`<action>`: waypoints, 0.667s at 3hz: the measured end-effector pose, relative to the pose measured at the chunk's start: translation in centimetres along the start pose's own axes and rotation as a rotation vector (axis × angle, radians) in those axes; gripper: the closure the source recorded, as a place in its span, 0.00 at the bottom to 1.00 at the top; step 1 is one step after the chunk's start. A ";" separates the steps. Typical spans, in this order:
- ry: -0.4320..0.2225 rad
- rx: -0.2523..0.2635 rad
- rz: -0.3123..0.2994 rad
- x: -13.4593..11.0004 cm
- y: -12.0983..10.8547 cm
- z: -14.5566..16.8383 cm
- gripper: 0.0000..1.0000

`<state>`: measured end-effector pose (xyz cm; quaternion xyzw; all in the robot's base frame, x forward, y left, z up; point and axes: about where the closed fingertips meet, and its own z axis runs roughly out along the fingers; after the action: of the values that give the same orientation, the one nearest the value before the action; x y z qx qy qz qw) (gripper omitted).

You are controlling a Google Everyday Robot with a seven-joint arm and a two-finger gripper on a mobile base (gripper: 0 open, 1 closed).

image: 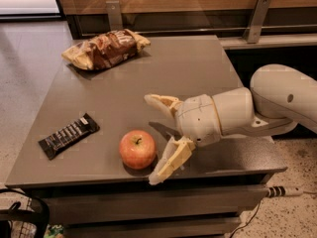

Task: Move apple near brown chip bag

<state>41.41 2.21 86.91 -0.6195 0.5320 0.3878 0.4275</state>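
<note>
Spread wide open just beside the apple (137, 149) at the table's (198, 68) front edge, the tool (151, 139) should slide in to straddle the fruit squarely before closing, since the chip bag (105, 48) lies well apart at the far corner.

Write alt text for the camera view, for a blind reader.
A robot arm's open gripper is beside a red apple at the front of a table. A brown chip bag lies back left; a black candy bar front left.

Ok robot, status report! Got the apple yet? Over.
Gripper open beside apple, not holding. Apple on table front, bag at far back. Candy bar left, out of the way.
</note>
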 end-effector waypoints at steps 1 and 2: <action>0.002 -0.031 0.003 0.6 -0.4 1.8 0.00; 0.013 -0.039 0.015 1.4 -0.2 2.5 0.00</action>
<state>41.69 4.14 84.83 -0.6262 0.5320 0.3971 0.4090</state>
